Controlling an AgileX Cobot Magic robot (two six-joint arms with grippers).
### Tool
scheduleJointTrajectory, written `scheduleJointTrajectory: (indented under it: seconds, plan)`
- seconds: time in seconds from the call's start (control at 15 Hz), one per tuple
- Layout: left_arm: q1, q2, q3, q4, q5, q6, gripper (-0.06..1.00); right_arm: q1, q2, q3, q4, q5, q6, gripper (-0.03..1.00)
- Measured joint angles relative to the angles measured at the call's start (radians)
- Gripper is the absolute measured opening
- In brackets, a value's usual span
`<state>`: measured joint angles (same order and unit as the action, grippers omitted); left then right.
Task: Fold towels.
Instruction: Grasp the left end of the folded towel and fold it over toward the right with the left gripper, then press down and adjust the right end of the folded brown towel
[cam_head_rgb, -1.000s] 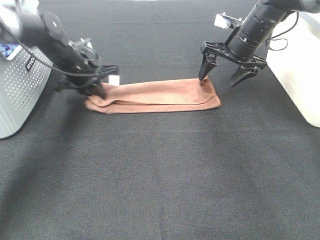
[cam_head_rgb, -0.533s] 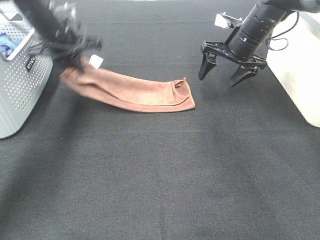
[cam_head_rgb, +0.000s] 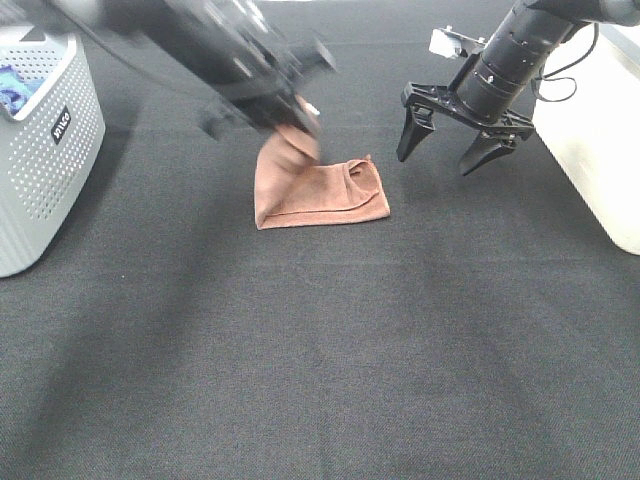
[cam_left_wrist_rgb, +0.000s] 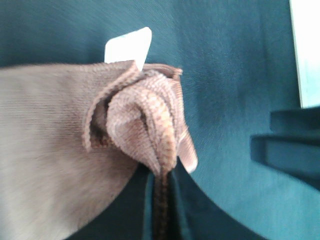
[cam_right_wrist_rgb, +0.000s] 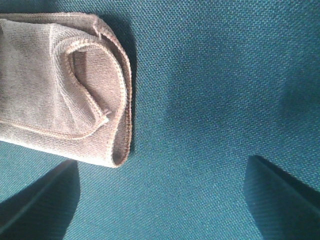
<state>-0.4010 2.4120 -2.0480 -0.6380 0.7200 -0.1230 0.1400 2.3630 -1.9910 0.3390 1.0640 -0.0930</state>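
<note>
A brown towel (cam_head_rgb: 320, 192) lies on the black table, folded over on itself. My left gripper (cam_head_rgb: 298, 128) is shut on the towel's left end and holds it above the right half. The left wrist view shows the bunched brown cloth (cam_left_wrist_rgb: 145, 125) and its white label (cam_left_wrist_rgb: 129, 45) pinched between the fingers. My right gripper (cam_head_rgb: 447, 148) is open and empty, hovering just right of the towel. In the right wrist view the towel's folded end (cam_right_wrist_rgb: 65, 95) lies beside the left fingertip (cam_right_wrist_rgb: 45, 192).
A grey perforated basket (cam_head_rgb: 40, 150) stands at the left edge. A white bin (cam_head_rgb: 600, 130) stands at the right edge. Black cloth covers the table in front.
My left gripper has swung right across the table, carrying the towel's left end over toward the right end. The towel is now half as long. The right gripper has stayed still.
</note>
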Motion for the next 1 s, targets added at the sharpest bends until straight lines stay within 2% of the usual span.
scheduleJointTrajectory:
  seconds: [0.13, 0.27, 0.4, 0.47, 0.53, 0.73, 0.87, 0.93, 1.0]
  plan:
    - [-0.025, 0.039, 0.000, -0.068, -0.074, 0.003, 0.11, 0.000, 0.000, 0.000, 0.000, 0.012, 0.000, 0.84]
    - [-0.039, 0.063, 0.000, -0.152, -0.118, 0.003, 0.27, 0.000, 0.000, 0.000, 0.000, 0.033, 0.000, 0.84]
    - [-0.039, 0.075, 0.000, -0.235, -0.144, 0.003, 0.50, 0.000, 0.000, 0.000, 0.000, 0.039, 0.000, 0.84]
    - [-0.039, 0.075, 0.000, -0.259, -0.158, 0.004, 0.61, 0.000, 0.000, 0.000, 0.000, 0.043, 0.000, 0.84]
    - [-0.039, 0.075, 0.000, -0.272, -0.182, 0.007, 0.66, 0.000, 0.000, 0.000, 0.000, 0.043, 0.000, 0.84]
    - [-0.035, 0.074, 0.000, -0.271, -0.223, 0.033, 0.70, 0.000, 0.000, 0.000, 0.005, 0.050, 0.000, 0.84]
    - [-0.006, 0.050, -0.001, -0.252, -0.223, 0.123, 0.70, 0.000, 0.000, 0.000, 0.081, 0.051, -0.043, 0.84]
    - [0.036, 0.026, -0.009, -0.228, -0.211, 0.192, 0.70, 0.000, 0.000, 0.000, 0.232, 0.053, -0.119, 0.84]
    - [0.067, 0.014, -0.011, -0.211, -0.192, 0.217, 0.70, 0.002, 0.000, 0.000, 0.339, 0.054, -0.178, 0.84]
